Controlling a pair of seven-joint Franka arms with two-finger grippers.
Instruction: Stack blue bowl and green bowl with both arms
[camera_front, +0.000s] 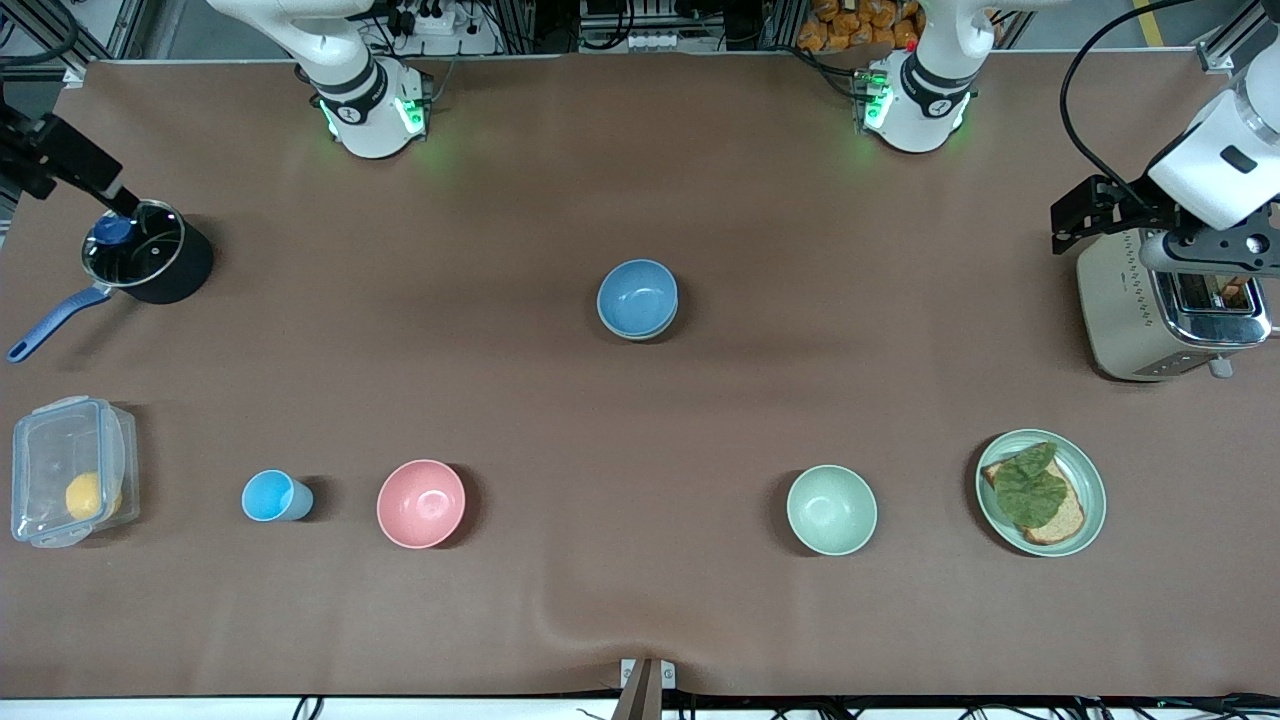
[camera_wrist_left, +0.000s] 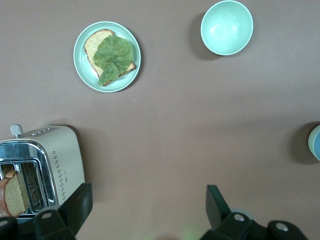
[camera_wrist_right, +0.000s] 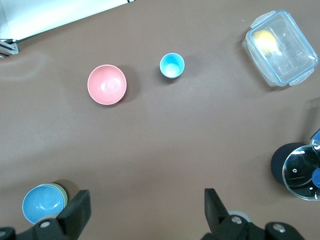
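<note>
The blue bowl (camera_front: 637, 296) sits nested in a pale green bowl, whose rim (camera_front: 640, 333) shows under it, at the middle of the table. The pair also shows in the right wrist view (camera_wrist_right: 43, 204) and at the edge of the left wrist view (camera_wrist_left: 317, 144). A second green bowl (camera_front: 831, 509) stands alone nearer the front camera, beside the toast plate; it also shows in the left wrist view (camera_wrist_left: 226, 26). My left gripper (camera_front: 1085, 212) (camera_wrist_left: 148, 197) is open and empty, high beside the toaster. My right gripper (camera_front: 115, 195) (camera_wrist_right: 145, 200) is open and empty, high over the pot.
A toaster (camera_front: 1160, 305) with bread stands at the left arm's end. A green plate (camera_front: 1088, 470) holds toast and lettuce. A pink bowl (camera_front: 421, 503), a light-blue cup (camera_front: 272, 496), a clear lidded box (camera_front: 70, 470) and a black pot (camera_front: 150, 255) lie toward the right arm's end.
</note>
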